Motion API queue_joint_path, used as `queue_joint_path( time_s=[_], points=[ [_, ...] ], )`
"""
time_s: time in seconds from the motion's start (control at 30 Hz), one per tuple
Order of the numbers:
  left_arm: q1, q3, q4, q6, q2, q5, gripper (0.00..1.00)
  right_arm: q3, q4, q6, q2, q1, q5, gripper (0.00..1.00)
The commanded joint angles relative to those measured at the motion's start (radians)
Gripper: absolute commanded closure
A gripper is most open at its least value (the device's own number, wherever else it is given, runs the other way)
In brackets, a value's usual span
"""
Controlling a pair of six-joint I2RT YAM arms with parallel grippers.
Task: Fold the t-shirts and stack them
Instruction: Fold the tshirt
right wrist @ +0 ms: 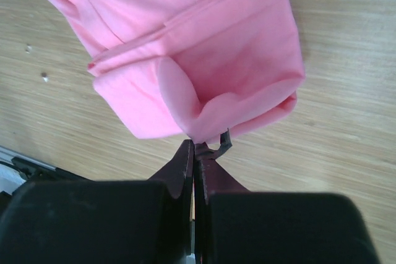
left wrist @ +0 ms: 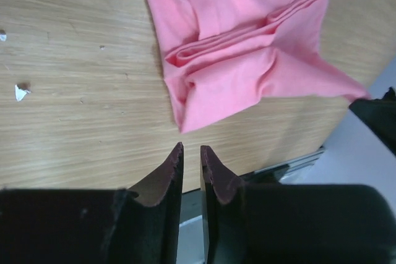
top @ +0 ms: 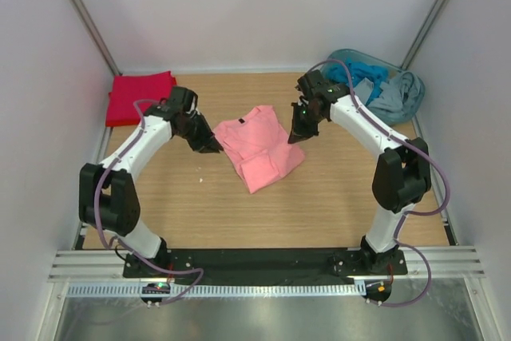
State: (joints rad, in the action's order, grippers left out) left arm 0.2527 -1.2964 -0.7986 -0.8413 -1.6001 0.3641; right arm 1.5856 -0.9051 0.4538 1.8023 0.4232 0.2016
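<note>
Right wrist: right pincer (right wrist: 194, 146) grips near fold of salmon-pink t-shirt (right wrist: 204, 47).

Found salmon-pink t-shirt (top: 259, 148) mid-table, partly folded and rumpled, layers doubled over in soft creases. Noted small dark label (top: 239, 123) near its far-left edge. Recorded its far-right folded edge pinched between the tips of the right gripper (top: 297, 135). Located bright red t-shirt (top: 137, 95) folded flat into a rectangle at the far-left corner, well apart from the pink one.
</note>
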Motion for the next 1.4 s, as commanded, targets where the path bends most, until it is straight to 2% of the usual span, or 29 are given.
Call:
queue_joint_path(
  time_s=[0.0,0.13,0.23,0.37,0.73,1.37],
  points=[
    [0.054,0.090,0.142,0.115,0.022,0.052,0.82,-0.052,0.020,-0.017,-0.041,-0.009,0.018,0.99],
    [0.147,0.056,0.208,0.234,-0.044,0.050,0.80,-0.052,0.018,-0.026,-0.032,-0.012,0.024,0.99],
    [0.178,0.016,0.219,0.269,-0.115,0.027,0.80,-0.050,0.020,-0.027,-0.029,-0.015,0.028,0.99],
    [0.183,-0.013,0.233,0.289,-0.182,0.009,0.80,-0.056,0.025,-0.029,-0.029,-0.018,0.035,0.99],
    [0.191,-0.040,0.234,0.381,-0.231,0.009,0.73,-0.056,0.034,-0.030,-0.009,-0.032,0.061,0.99],
    [0.217,-0.037,0.223,0.430,-0.281,-0.020,0.73,-0.041,0.043,-0.018,0.014,-0.035,0.071,0.99]
  ],
)
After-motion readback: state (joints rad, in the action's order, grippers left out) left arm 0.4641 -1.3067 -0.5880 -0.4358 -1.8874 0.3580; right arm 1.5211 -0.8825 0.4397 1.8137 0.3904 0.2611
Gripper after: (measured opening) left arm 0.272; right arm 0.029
